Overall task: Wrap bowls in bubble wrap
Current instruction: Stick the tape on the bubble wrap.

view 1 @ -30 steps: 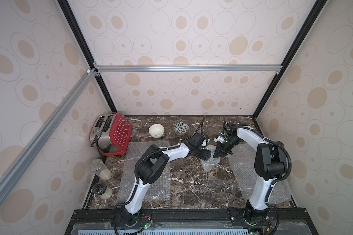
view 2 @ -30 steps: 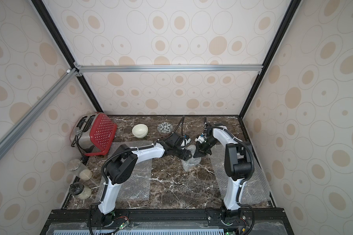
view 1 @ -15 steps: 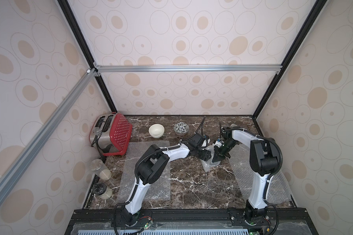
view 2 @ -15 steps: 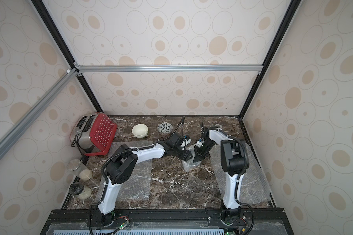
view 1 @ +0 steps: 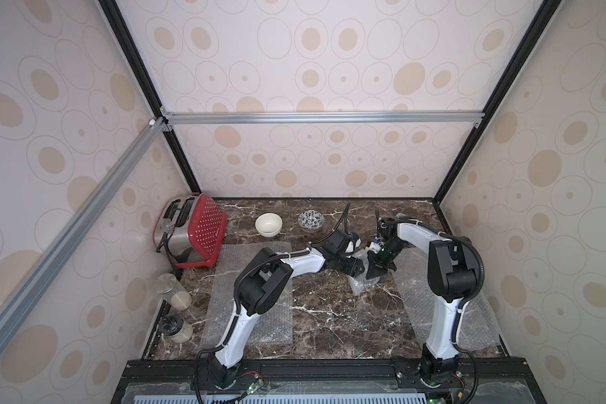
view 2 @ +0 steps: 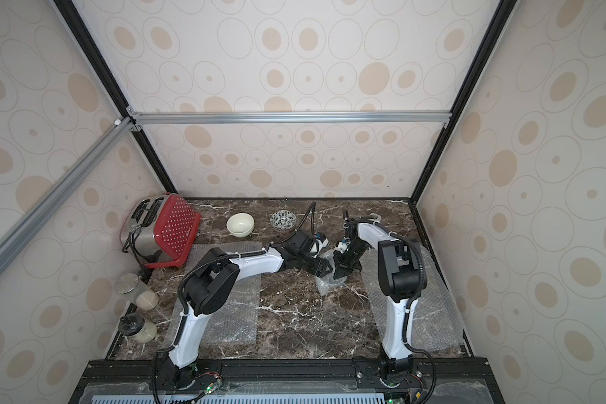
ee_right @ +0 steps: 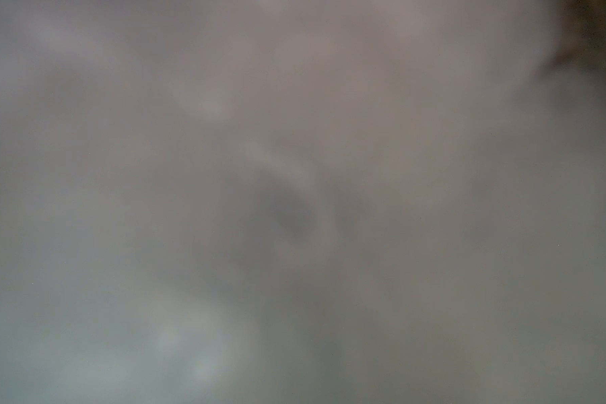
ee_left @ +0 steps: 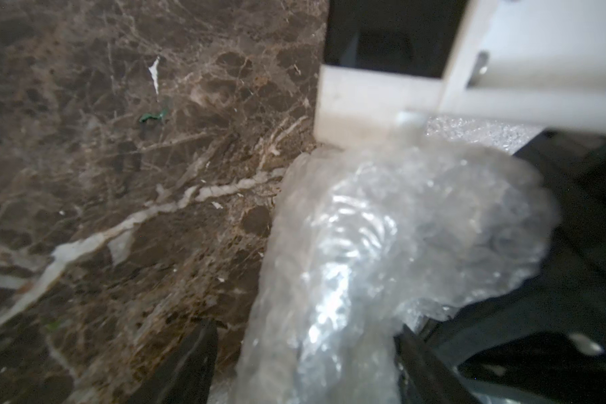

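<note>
Meeting over a crumpled bubble wrap bundle (view 1: 362, 286) toward the back of a marble table (view 1: 329, 314), two robot arms lean in. The left gripper (ee_left: 305, 367) stands wide open, the bundle between its jaws. The right gripper (view 1: 374, 274) is closed, its tip down at the bundle. A cream bowl (view 1: 268, 224) and a patterned bowl (view 1: 310, 220) sit bare behind. A left flat sheet (view 1: 256, 314) and a right flat sheet (view 1: 413, 300) lie nearer the front.

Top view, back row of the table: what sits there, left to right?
red toaster → cream-white bowl → patterned bowl
</note>
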Motion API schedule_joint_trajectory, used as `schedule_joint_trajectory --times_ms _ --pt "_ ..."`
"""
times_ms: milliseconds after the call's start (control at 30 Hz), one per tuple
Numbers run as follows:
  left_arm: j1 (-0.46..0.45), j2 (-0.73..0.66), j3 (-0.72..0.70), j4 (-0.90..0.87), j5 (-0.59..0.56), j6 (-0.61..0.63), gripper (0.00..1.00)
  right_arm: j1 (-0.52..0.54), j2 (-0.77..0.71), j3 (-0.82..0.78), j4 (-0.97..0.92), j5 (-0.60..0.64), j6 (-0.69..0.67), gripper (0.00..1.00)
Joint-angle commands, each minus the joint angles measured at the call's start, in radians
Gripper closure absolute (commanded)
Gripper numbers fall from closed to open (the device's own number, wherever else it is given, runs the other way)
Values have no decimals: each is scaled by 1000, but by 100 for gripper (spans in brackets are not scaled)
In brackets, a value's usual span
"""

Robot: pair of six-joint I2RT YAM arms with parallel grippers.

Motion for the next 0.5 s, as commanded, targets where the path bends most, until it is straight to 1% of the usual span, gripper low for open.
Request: schedule_joint_trajectory --times_ms 0,167,267,367,467 --pt "34 67 -37 -66 -84 -1 26 7 54 -3 -24 120 1 94" --pt "34 57 -41 -76 -72 -7 26 9 -2 15 -19 68 1 93" --pt "34 10 -44 -79 -63 -20 26 9 -64 39 -19 18 0 90" --pt "33 -38 -27 -109 -76 -11 24 9 -129 67 -11 -24 12 86" --pt "35 -65 4 -157 -97 10 21 7 -170 98 -24 -26 20 85"
